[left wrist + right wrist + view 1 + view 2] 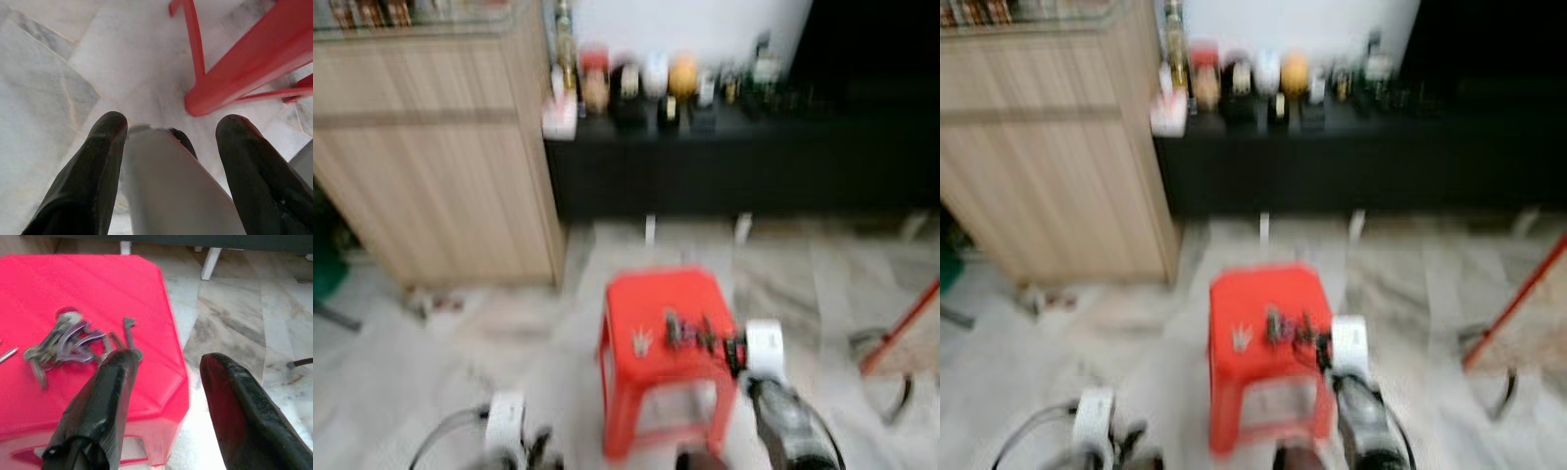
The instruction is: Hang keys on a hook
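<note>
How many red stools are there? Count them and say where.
1. The stool stands on the pale floor before the low black cabinet, keys on its top, right gripper open close by them. Blur could hide others.

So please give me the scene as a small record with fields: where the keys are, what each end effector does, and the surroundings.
keys: a bunch lying on top of the red stool, near its right edge
right end effector: open, beside the keys at the stool's right edge, not holding them
left end effector: open, low over the marble floor left of the stool
behind: wooden cabinet, dark cabinet with assorted small objects
hook: none identifiable, head views blurred
</note>
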Robot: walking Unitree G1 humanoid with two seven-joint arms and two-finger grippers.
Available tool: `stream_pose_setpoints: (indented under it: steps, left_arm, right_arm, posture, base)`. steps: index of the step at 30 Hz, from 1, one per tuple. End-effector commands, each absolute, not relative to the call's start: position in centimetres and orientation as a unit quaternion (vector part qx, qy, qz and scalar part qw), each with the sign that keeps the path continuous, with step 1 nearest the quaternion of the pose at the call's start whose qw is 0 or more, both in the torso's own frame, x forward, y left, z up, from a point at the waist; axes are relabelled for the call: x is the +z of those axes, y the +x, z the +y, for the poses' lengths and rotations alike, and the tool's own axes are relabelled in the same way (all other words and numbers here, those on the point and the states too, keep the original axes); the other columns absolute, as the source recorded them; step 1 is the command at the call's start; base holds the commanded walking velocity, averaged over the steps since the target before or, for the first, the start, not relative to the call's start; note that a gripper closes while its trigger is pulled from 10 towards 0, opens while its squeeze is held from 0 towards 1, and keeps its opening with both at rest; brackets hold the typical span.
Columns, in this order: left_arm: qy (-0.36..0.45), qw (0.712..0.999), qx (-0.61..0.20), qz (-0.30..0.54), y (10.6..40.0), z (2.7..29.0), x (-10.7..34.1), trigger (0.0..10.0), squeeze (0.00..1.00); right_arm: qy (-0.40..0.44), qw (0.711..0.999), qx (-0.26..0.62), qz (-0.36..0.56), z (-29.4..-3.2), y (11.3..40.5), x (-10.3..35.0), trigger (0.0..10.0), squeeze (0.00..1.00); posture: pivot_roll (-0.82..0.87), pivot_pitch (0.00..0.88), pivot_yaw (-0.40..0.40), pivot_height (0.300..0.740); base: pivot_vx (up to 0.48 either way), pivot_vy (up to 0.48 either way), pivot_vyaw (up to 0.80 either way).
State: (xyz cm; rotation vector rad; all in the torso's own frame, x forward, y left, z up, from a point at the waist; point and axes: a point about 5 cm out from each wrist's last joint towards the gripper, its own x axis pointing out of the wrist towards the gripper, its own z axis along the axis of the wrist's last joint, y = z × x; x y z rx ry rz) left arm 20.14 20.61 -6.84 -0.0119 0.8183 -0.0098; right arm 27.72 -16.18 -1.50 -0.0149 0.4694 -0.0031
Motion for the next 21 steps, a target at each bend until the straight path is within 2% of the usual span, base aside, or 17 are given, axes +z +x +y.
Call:
stream_pose_setpoints:
  steps: [1,4,9,21]
  left_arm:
    - [0.001,0.910,0.001,0.414,19.25,21.26,-7.25,10.0,0.00]
    - [0.001,0.910,0.001,0.414,19.21,21.26,-7.27,10.0,0.00]
    - [0.001,0.910,-0.002,0.415,19.17,21.14,-7.30,10.0,0.00]
    - [0.002,0.912,-0.004,0.411,19.41,21.12,-7.17,10.0,0.00]
  right_arm:
    - [-0.010,0.971,0.011,0.238,-15.55,27.63,-1.66,10.0,0.00]
    - [-0.012,0.972,0.022,0.233,-15.43,27.61,-1.61,10.0,0.00]
    - [-0.018,0.971,0.032,0.237,-15.35,27.51,-1.72,10.0,0.00]
    - [-0.010,0.968,0.026,0.249,-15.07,27.46,-1.93,10.0,0.00]
  posture:
    - [-0.02,0.000,-0.046,0.618]
    - [-0.02,0.000,-0.045,0.618]
    - [-0.02,0.000,-0.044,0.618]
    - [-0.02,0.000,-0.042,0.618]
  base:
    - [0.000,0.000,0.00]
    - [0.000,0.000,0.00]
    - [0.000,0.000,0.80]
    - [0.000,0.000,0.00]
